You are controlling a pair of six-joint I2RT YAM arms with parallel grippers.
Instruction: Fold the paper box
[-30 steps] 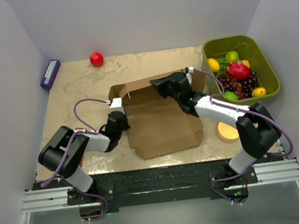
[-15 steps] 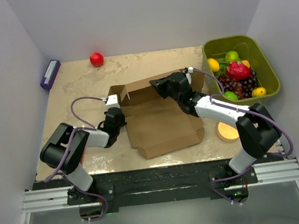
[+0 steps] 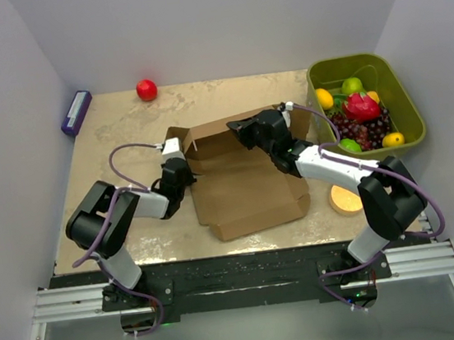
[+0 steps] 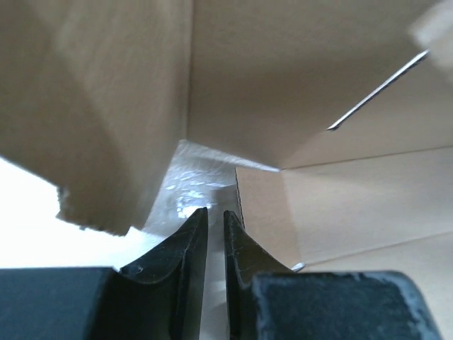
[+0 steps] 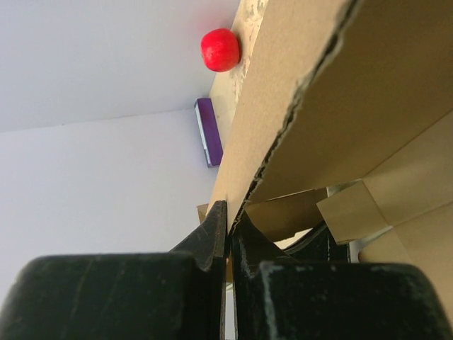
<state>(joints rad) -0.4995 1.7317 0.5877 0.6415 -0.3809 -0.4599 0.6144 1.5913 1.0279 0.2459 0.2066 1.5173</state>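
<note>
Top view, paper box (image 3: pixel 245 186): brown cardboard, lying open at the middle of the counter (image 3: pixel 122 129). The base panel is flat and the rear wall stands partly raised.
Top view, right pincer (image 3: pixel 237 129): positioned at the raised rear wall, reaching in from the right.
Top view, left pincer (image 3: pixel 180 157): positioned at the box's left rear corner, low over the counter.
Top view, green bin (image 3: pixel 408 127): sits at the right edge of the counter, apart from the box, and holds assorted fruit.
Top view, red ball (image 3: pixel 147 89): lies at the far edge of the counter.
Top view, purple block (image 3: pixel 76 112): lies at the far left corner, against the wall.
Top view, orange disc (image 3: pixel 345 198): lies just right of the box, partly under the right arm.
Left wrist view, left pincer (image 4: pixel 214 216): the jaws are narrow with a slim gap, and nothing is seen between them. The tips point at the bare counter.
Left wrist view, paper box: a flap stands on the left and a wall rises ahead. The base panel's edge lies just right of the fingertips.
Right wrist view, right pincer (image 5: pixel 228 212): the jaws are closed on the torn-looking edge of the box's raised wall, which runs up and to the right from the tips.
Right wrist view, background: the red ball and the purple block are visible beyond the wall.
</note>
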